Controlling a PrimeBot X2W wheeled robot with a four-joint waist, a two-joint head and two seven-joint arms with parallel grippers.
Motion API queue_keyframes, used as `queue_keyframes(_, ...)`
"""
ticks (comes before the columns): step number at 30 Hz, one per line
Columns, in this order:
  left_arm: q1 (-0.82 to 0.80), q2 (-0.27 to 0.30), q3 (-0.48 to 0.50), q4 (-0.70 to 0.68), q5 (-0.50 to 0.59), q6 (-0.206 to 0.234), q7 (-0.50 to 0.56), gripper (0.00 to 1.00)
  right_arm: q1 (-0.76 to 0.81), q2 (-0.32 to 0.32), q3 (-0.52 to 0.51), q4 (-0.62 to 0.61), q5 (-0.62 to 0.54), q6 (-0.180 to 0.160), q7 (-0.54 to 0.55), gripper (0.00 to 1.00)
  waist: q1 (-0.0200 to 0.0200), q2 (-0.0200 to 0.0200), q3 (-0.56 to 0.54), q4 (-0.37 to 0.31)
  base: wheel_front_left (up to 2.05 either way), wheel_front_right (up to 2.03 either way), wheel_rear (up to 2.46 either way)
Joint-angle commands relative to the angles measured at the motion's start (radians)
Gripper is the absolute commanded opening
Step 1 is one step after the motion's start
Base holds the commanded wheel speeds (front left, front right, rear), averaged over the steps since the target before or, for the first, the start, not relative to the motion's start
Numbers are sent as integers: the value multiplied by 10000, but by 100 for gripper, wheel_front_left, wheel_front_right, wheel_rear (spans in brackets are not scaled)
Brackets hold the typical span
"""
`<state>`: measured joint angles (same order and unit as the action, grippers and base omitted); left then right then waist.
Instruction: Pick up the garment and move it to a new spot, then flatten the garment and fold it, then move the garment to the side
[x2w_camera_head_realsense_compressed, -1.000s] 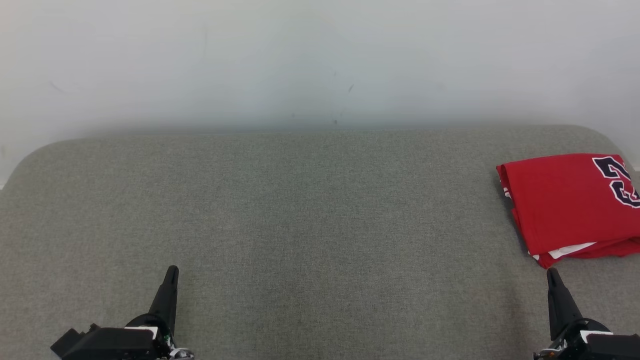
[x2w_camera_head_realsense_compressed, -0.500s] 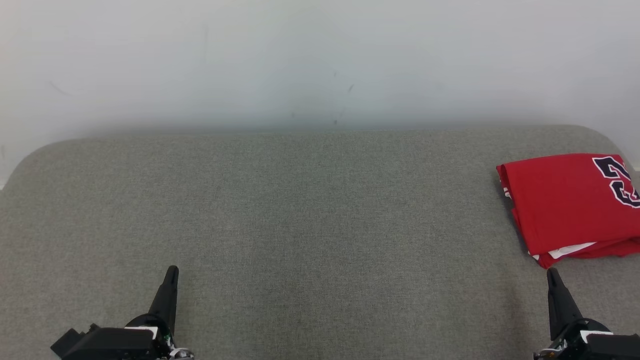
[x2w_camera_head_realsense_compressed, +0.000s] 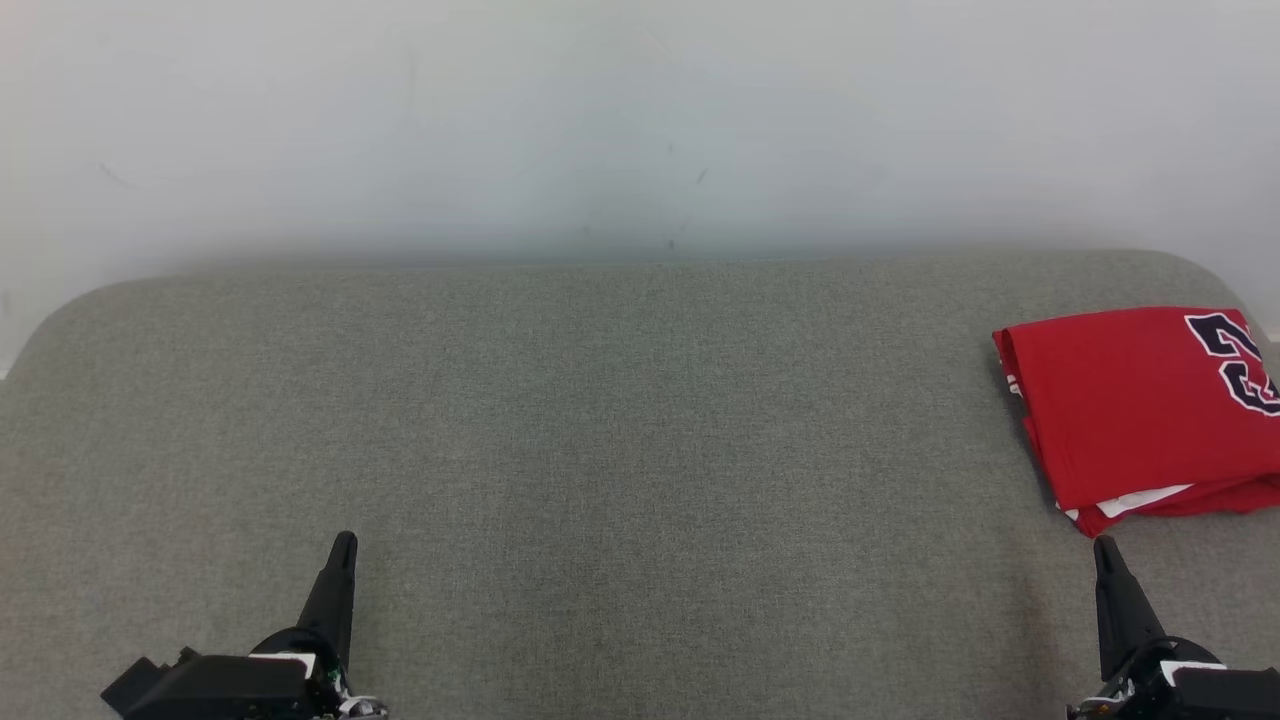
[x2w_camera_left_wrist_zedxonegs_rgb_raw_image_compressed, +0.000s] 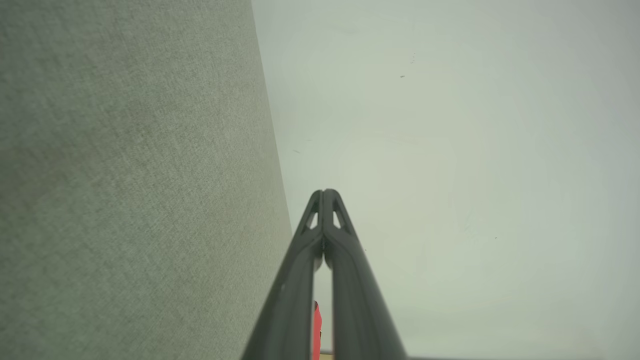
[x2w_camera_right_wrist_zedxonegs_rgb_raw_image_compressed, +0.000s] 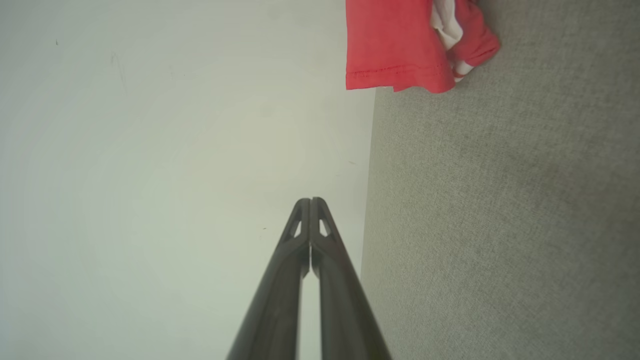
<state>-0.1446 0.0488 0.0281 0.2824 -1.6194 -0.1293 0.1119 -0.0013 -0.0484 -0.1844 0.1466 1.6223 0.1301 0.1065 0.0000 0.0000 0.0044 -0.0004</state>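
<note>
Looking down, I see the garment (x2w_camera_head_realsense_compressed: 1140, 410) folded at the far right of the grey table (x2w_camera_head_realsense_compressed: 600, 420); my left gripper (x2w_camera_head_realsense_compressed: 342, 545) and right gripper (x2w_camera_head_realsense_compressed: 1103, 548) sit near me, fingers pressed together, holding nothing.

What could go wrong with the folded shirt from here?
1. The folded red jersey shirt lies at the far right of the grey fabric-covered table, close to its edge; a nudge might slide it off.
2. White layers poke out at its near corner, just ahead of the shut right gripper; moving forward could snag them and undo the fold.
</note>
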Motion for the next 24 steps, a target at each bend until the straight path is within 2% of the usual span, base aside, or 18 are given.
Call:
queue_keyframes(1,-91,26,6,24,-40,-30,38,0,-90,-34,-17,-14,32,11,33,0,0,0,0,0,0,0,0)
queue_keyframes(24,-91,26,5,24,-40,-30,37,0,-90,-34,-17,-14,32,11,32,0,0,0,0,0,0,0,0)
